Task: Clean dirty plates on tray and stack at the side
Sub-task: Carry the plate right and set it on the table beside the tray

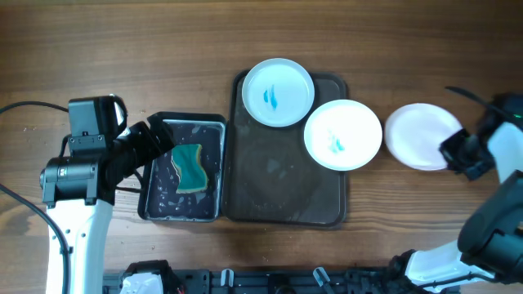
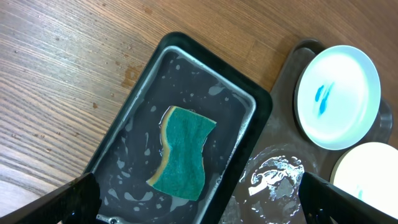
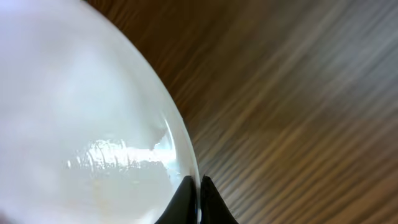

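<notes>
The dark brown tray (image 1: 278,192) lies mid-table. Two plates with teal smears sit on it: one (image 1: 278,91) at its far edge, one (image 1: 343,135) overlapping its right rim. Both show in the left wrist view, the far plate (image 2: 337,96) and the other (image 2: 368,171), beside the tray's wet floor (image 2: 273,177). A third plate (image 1: 418,135), white and without a smear, is held just over the table right of the tray. My right gripper (image 1: 452,152) is shut on its right rim (image 3: 198,194); the plate (image 3: 81,124) fills the left part of that view. My left gripper (image 1: 166,137) is open and empty (image 2: 199,208) above the sponge.
A small black tray (image 1: 155,208) with a wet basin stands left of the brown tray and holds a green-and-yellow sponge (image 1: 190,168), also in the left wrist view (image 2: 185,152). Bare wooden table lies around. Cables run at the far left.
</notes>
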`<state>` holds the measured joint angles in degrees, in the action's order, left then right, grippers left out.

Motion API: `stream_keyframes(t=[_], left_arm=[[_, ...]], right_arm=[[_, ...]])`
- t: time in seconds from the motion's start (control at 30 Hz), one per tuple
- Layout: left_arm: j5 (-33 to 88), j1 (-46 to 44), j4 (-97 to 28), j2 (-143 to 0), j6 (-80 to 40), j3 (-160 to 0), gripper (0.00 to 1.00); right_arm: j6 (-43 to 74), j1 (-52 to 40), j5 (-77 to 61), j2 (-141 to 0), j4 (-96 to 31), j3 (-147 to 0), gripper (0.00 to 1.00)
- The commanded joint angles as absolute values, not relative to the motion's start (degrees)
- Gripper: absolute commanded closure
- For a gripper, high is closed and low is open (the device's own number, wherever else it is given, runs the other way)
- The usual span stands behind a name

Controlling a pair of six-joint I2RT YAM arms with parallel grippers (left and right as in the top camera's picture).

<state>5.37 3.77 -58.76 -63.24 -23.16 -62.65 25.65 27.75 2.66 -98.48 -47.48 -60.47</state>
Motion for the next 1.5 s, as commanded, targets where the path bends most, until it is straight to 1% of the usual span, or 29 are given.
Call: stream_keyframes(t=[0.0,0.03,0.07,0.1,0.13,0.2,0.27,0.33,0.43,0.47,0.53,0.6,0.63,0.67,0.7,0.73,0.77,0.8,0.83,0.97,1.07,1.17,1.23,1.37,1.47], left_arm=[[4.38,4.14,-58.59,-62.67,-22.90,-63.77,0.00],[4.38,4.14,-58.61,-62.67,-22.90,-63.77,0.00],[4.38,4.14,-58.61,-62.67,-22.90,-63.77,0.00],[4.38,4.14,-58.59,-62.67,-22.90,-63.77,0.00],[4.38,4.14,-58.59,-62.67,-22.90,-63.77,0.00],[4.38,4.14,-58.61,-62.67,-22.87,-63.77,0.00],[4.40,4.14,-58.59,-62.67,-22.87,-63.77,0.00],[4.40,4.12,-58.72,-62.85,-22.61,-63.77,0.00],[4.40,3.86,-59.68,-64.97,-20.23,-63.75,0.00],[4.36,3.86,-60.12,-66.54,-19.75,-63.75,0.00],[4.40,3.86,-60.10,-71.09,-19.62,-63.35,0.05],[5.74,3.62,-59.61,-75.75,-16.58,-62.87,0.15],[6.79,3.09,-59.40,-79.18,-15.77,-62.87,0.22],[7.01,2.50,-58.78,-81.93,-15.79,-62.87,0.33],[6.79,1.83,-57.45,-84.47,-15.79,-62.87,0.49],[6.79,1.30,-55.70,-86.76,-15.79,-62.87,0.68],[6.79,0.69,-53.21,-89.14,-15.77,-62.87,0.82],[6.74,-0.01,-50.37,-91.74,-15.77,-62.87,0.92],[6.76,-0.54,-48.12,-93.54,-15.77,-62.87,0.96],[5.78,-2.90,-36.53,-102.87,-15.18,-62.87,0.96],[4.10,-2.81,-32.88,-106.56,-15.20,-62.87,0.96],[3.14,-2.68,-28.25,-107.66,-15.16,-62.87,0.96],[0.01,-2.68,-25.67,-107.63,-15.00,-62.92,0.96],[-6.63,-2.79,-21.19,-108.03,-7.22,-62.89,0.96],[-8.82,-2.79,-18.13,-108.03,-4.40,-62.89,0.96]], right_arm=[[25.61,22.76,3.95,-99.15,-48.93,-59.53,0.95],[25.65,21.91,3.92,-99.00,-49.50,-59.57,0.94],[25.67,21.34,3.92,-98.72,-50.04,-59.57,0.86],[25.58,20.78,4.05,-98.04,-50.85,-59.57,0.73],[25.58,20.58,4.12,-97.14,-51.51,-59.57,0.67],[25.45,20.58,4.12,-94.28,-53.21,-59.88,0.63],[23.88,20.58,3.16,-89.71,-54.92,-60.16,0.62],[20.38,20.58,-1.21,-83.64,-55.57,-60.16,0.62],[11.53,20.58,-15.90,-73.52,-55.09,-60.16,0.61],[7.88,20.58,-23.14,-69.78,-54.83,-60.16,0.61],[3.20,20.58,-33.10,-64.05,-54.70,-60.16,0.61],[3.38,20.58,-33.43,-61.01,-54.85,-60.16,0.62],[3.40,20.58,-33.47,-59.88,-55.46,-60.16,0.64],[3.38,20.58,-33.45,-59.48,-56.21,-60.14,0.66],[3.18,20.56,-33.47,-59.46,-57.08,-60.14,0.66],[3.16,20.56,-33.47,-59.64,-58.04,-60.14,0.67],[3.16,20.51,-33.47,-59.86,-58.74,-60.14,0.67],[3.16,20.40,-33.47,-60.23,-59.31,-60.14,0.68],[3.14,20.40,-33.47,-60.58,-59.57,-60.07,0.69],[3.20,20.40,-33.47,-62.06,-60.34,-59.88,0.70],[3.22,20.40,-33.47,-62.50,-60.53,-59.88,0.71],[3.20,20.40,-33.45,-62.78,-60.29,-59.88,0.71],[3.22,20.40,-33.47,-62.81,-60.01,-59.88,0.70],[3.36,20.40,-33.45,-62.81,-58.72,-59.88,0.70],[5.41,20.40,-33.45,-62.81,-57.47,-59.88,0.70]])
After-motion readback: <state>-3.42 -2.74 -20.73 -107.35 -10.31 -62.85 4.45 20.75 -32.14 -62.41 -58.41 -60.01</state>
